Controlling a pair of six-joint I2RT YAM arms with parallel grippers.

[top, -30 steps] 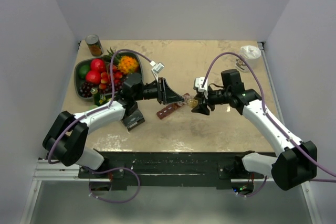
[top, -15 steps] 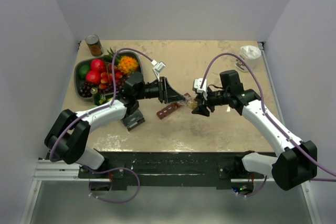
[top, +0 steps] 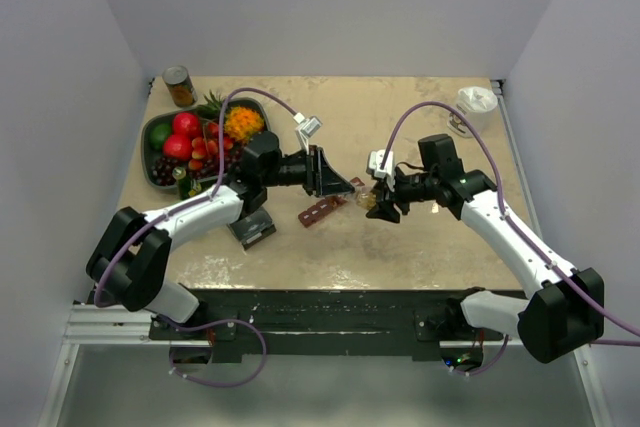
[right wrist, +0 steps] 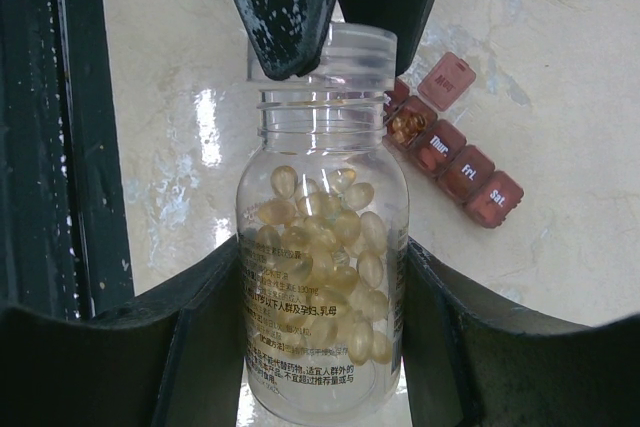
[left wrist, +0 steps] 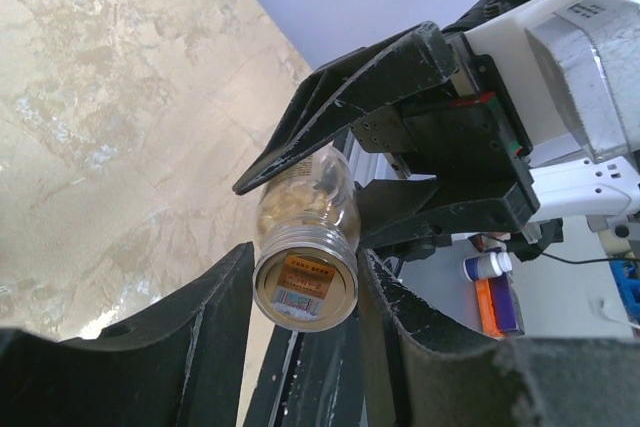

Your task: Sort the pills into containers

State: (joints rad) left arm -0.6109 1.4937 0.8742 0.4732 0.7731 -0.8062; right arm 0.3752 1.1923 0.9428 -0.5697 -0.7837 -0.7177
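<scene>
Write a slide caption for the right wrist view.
Right claw holds a clear bottle of pills; left claw grips its cap; red organizer behind.

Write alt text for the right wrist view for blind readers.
The right gripper holds a clear plastic bottle of pale yellow pills while the left gripper clamps its clear cap. A dark red pill organiser lies behind, one lid open.

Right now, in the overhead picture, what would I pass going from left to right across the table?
fruit bowl → dark red pill organizer → clear pill bottle → white cup. The tin can sits behind the bowl on the same stretch, so I left it out.
</scene>
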